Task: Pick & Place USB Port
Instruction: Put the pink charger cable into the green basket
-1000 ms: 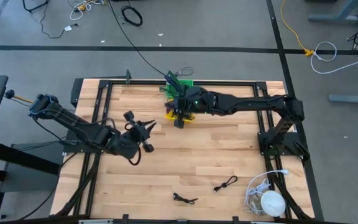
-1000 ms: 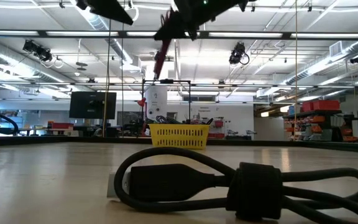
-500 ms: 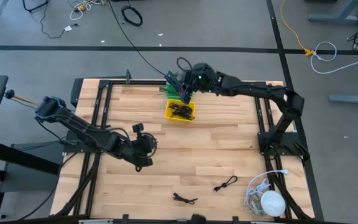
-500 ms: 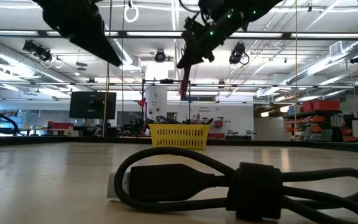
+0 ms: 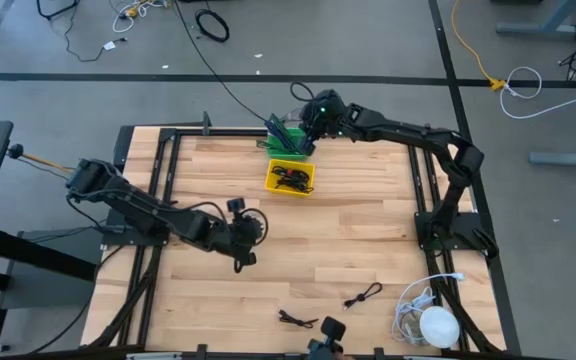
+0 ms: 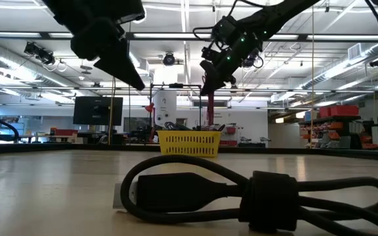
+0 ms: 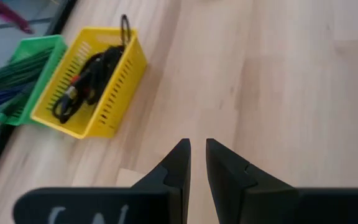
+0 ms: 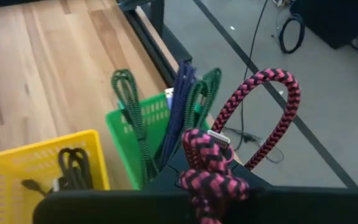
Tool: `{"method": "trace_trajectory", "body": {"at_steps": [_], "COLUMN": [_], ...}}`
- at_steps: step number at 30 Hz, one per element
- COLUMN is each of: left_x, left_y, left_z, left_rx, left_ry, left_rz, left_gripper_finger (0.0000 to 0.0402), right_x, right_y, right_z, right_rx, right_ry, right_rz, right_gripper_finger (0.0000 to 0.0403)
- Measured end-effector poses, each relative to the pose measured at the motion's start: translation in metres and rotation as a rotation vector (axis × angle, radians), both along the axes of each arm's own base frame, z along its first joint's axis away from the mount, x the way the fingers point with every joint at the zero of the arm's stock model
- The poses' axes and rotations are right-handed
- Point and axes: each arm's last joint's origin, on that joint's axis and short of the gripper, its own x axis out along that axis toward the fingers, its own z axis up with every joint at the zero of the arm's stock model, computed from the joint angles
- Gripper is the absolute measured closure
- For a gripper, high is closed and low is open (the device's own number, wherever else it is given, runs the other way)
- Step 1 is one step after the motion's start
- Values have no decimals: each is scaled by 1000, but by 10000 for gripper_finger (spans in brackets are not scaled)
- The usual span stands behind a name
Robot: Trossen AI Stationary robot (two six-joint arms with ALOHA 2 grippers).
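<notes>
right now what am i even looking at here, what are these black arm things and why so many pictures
These are two robot arms at a wooden table, each ending in a two-finger end effector. One picture looks straight down, one sits at table height, and two come from cameras on the wrists. The right end effector holds a red-and-black braided cable above the green basket of cables at the far edge. Beside it stands a yellow basket with black cables. The left end effector hangs over bare wood, fingers nearly together, empty. Two black cables lie at the near edge, one right before the low camera.
</notes>
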Motion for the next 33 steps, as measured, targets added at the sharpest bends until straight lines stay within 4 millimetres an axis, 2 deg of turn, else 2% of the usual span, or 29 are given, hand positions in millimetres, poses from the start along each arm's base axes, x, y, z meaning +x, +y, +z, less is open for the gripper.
{"method": "trace_trajectory", "body": {"at_steps": [10,15,25,33], "left_x": [3,3,4,3], "left_y": [4,4,5,5], "left_z": [1,1,1,1], "left_rx": [-29,-30,-22,-22], "left_ry": [-9,-9,-6,-6], "left_rz": [-6,-8,-10,-10], "left_gripper_finger": [346,346,346,346], "right_x": [7,9,12,16], "right_y": [-7,-8,-5,-13], "right_z": [-28,-36,-36,-5], "right_rx": [43,56,40,11], "right_ry": [77,93,100,57], "right_rz": [16,26,50,38], "right_gripper_finger": [397,397,397,397]}}
